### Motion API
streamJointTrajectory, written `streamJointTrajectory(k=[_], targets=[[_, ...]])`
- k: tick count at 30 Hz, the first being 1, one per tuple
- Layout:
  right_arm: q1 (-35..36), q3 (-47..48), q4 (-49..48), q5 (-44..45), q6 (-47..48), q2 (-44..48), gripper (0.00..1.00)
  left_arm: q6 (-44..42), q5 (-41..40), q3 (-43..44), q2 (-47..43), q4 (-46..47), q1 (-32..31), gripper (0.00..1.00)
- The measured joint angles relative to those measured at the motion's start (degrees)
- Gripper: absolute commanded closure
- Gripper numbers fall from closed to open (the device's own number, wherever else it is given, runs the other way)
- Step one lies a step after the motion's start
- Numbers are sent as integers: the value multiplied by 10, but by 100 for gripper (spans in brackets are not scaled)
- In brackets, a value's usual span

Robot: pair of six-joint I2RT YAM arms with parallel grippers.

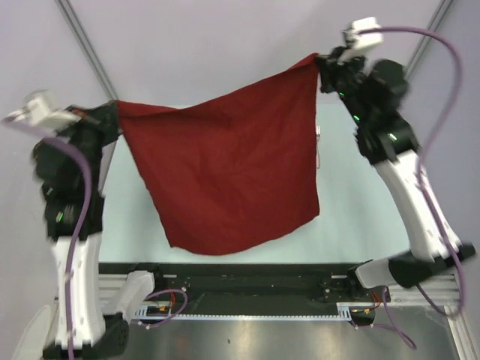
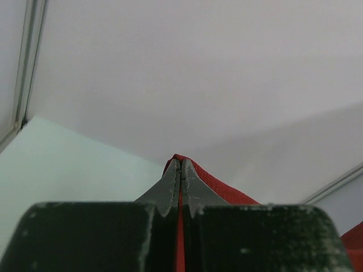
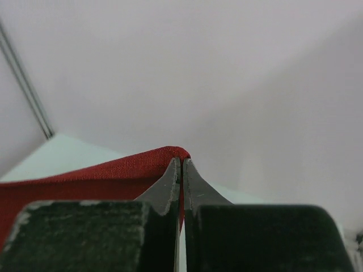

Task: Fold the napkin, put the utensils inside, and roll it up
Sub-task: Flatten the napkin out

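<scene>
The dark red napkin (image 1: pixel 225 169) hangs spread in the air above the table, held by its two upper corners. My left gripper (image 1: pixel 115 112) is shut on the left corner, and red cloth (image 2: pixel 227 190) shows between and beyond its jaws. My right gripper (image 1: pixel 321 66) is shut on the higher right corner, where the cloth (image 3: pixel 113 170) folds over its tips. The napkin's lower edge dangles free near the table's front. A small silver fork (image 1: pixel 319 146) lies on the table just right of the cloth, mostly hidden behind it.
The pale table top (image 1: pixel 352 217) runs beneath the cloth. A dark rail (image 1: pixel 247 289) with cables and the arm bases lines the near edge. Slanted frame bars (image 1: pixel 86 49) stand at the back left and back right.
</scene>
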State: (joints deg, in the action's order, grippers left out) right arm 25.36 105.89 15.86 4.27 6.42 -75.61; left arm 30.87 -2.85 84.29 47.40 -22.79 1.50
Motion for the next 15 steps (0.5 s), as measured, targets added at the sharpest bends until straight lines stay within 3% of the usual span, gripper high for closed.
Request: streamJointTrajectory(k=[6, 8, 9, 10, 11, 13, 15], targets=[[-51, -14, -13, -52, -30, -221, 100, -4, 5, -78, 202, 48, 13, 100], [-63, -12, -24, -69, -39, -295, 97, -4, 16, -88, 297, 64, 19, 90], [-69, -1, -29, -79, -43, -337, 82, -4, 20, -89, 331, 71, 20, 81], [-75, 23, -29, -88, -49, -382, 44, -4, 23, -87, 373, 76, 21, 48], [-81, 62, -27, -99, -55, -438, 31, -7, 27, -78, 410, 78, 22, 33], [-91, 185, 1, -120, -64, -547, 6, -11, 35, -45, 484, 71, 24, 21], [-103, 326, 25, -143, -74, -660, 3, -10, 35, 3, 549, 53, 25, 17]])
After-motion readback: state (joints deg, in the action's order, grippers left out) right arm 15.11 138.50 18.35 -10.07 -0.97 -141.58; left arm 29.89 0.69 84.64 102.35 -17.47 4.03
